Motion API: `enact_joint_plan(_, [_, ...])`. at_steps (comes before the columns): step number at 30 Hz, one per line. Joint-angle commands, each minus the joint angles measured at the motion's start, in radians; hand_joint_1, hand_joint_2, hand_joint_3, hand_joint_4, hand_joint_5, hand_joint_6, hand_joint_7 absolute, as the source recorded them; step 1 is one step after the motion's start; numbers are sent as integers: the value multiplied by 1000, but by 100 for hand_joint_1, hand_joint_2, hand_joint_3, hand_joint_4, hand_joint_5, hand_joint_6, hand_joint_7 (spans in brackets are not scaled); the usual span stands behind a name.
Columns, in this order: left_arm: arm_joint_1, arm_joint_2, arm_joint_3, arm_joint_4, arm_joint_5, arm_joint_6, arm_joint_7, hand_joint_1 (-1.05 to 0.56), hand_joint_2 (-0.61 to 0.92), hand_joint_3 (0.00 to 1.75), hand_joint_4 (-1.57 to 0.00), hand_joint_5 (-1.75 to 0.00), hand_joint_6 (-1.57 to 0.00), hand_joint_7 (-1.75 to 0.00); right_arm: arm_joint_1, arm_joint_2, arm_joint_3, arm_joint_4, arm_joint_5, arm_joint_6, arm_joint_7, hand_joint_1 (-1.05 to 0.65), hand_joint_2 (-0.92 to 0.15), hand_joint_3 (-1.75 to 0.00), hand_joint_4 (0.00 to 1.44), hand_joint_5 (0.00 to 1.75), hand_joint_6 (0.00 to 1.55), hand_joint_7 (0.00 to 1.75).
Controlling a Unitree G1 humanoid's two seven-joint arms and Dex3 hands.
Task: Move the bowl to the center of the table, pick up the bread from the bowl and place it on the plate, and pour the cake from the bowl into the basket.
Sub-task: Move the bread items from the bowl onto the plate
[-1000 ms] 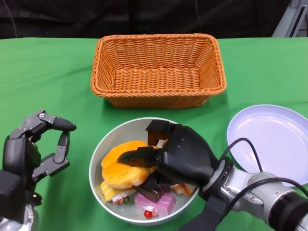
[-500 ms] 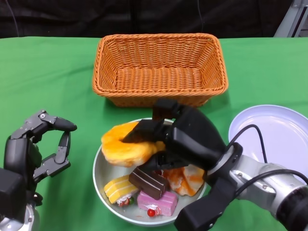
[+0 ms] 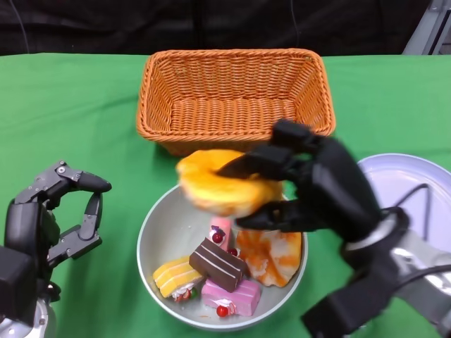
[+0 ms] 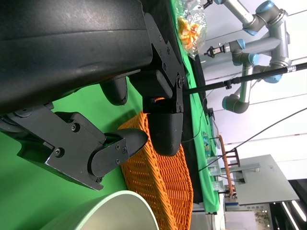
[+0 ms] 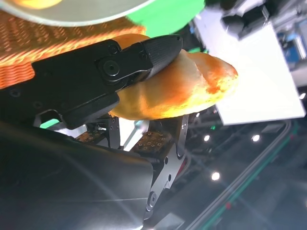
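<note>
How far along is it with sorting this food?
The bowl already sits mid-table in front of the basket. Right now the right hand holds the bread in its fingers, lifted above the bowl, not yet over the plate. Left to do: set the bread on the plate, then tip the cakes into the basket. The left hand holds nothing.

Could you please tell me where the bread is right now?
In the head view the bread is held by the right hand above the bowl's far rim, just before the basket.
</note>
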Motion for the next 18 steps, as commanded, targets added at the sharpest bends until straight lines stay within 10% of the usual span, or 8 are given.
enact_joint_plan(1, [1,19,12,5,5,-5,13,-12,59,98,-78,-175,-78,-123,43,-31,-59,-56,46,-12,30,-15,-88,-3,76,138,85,83])
enact_joint_plan(18, [-11,60,36,42,-19,-5,-28,-11,61,96,-78,-175,-78,-122,267,-105,-380,-32,130,48,7,-6,-87,-2,76,138,87,81])
